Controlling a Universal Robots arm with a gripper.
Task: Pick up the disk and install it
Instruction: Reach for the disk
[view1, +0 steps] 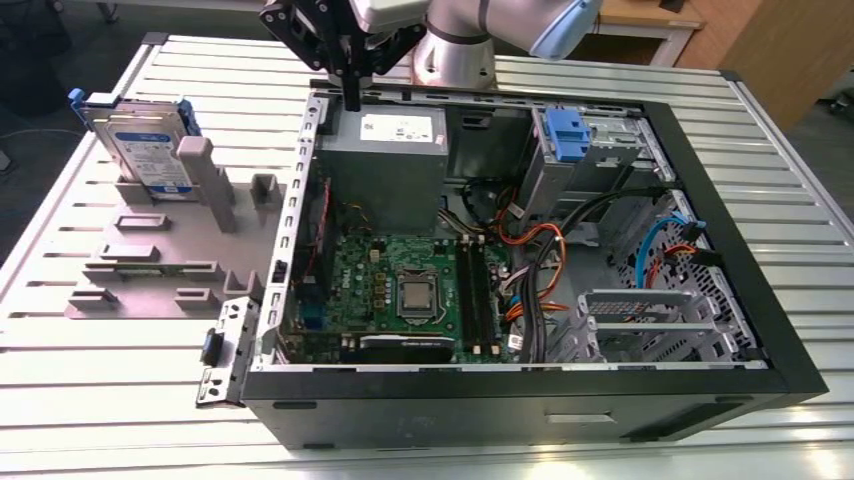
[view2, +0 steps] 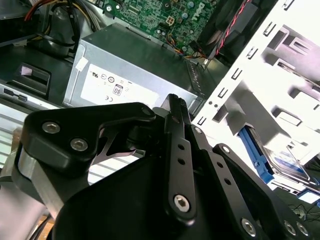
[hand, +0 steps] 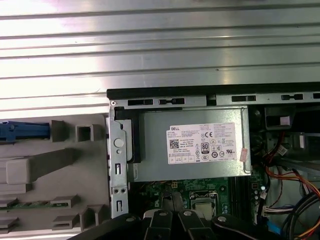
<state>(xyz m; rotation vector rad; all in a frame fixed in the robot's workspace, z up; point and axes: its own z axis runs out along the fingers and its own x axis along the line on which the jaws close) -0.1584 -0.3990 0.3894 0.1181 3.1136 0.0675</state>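
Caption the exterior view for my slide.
Black tool near grey power supply box in open black case; blue-framed silver disk stands in grey fixture.

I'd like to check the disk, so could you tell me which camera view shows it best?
The exterior view: the disk stands upright in the grey holder beside the computer case, label facing the camera. The second wrist view catches part of it past the case wall; the first wrist view shows its blue bracket edge-on.
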